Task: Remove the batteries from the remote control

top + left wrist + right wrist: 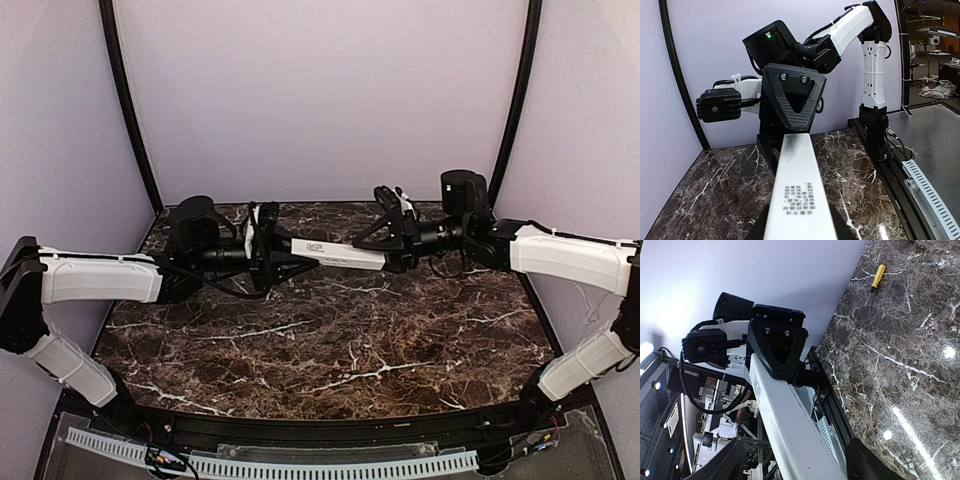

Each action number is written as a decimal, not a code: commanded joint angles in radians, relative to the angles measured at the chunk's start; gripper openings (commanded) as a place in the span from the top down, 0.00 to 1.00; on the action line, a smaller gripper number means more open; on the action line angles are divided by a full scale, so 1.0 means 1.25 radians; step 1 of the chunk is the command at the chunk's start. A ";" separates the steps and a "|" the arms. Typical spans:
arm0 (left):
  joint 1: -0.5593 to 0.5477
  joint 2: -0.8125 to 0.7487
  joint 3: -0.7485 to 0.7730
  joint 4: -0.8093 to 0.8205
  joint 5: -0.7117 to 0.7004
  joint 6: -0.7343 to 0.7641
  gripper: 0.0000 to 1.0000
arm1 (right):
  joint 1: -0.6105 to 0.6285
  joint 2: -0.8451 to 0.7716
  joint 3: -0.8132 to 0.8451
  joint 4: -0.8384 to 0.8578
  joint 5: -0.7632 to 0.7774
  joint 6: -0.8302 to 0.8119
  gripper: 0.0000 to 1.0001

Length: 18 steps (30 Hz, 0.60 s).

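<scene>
The remote control [338,252], a slim white bar with a small dark label, hangs level in the air above the marble between both arms. My left gripper [274,247] is shut on its left end; in the left wrist view the remote control [799,190] runs away from my left gripper [800,231] towards the right arm's jaws. My right gripper [396,250] straddles the other end. In the right wrist view, my right gripper [795,466] is open, with a gap on each side of the remote control [790,425]. The batteries are hidden.
A yellow-handled screwdriver [876,280] lies on the marble table [330,350] near the left wall. Black frame posts [132,120] rise at both back corners. A white slotted cable duct [300,465] runs along the near edge.
</scene>
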State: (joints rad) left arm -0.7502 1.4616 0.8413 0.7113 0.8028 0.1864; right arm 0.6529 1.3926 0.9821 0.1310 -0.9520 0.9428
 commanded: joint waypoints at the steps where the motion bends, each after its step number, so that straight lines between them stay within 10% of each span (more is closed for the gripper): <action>1: 0.000 -0.002 -0.008 0.047 0.003 -0.005 1.00 | 0.015 0.013 0.019 0.042 -0.016 0.017 0.37; 18: 0.000 -0.002 -0.010 0.047 0.001 0.003 1.00 | 0.025 0.016 0.023 0.056 -0.036 0.020 0.76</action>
State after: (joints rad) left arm -0.7414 1.4631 0.8333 0.7574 0.8162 0.1986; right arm 0.6624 1.4139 0.9932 0.2085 -0.9993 0.9806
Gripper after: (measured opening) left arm 0.286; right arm 0.294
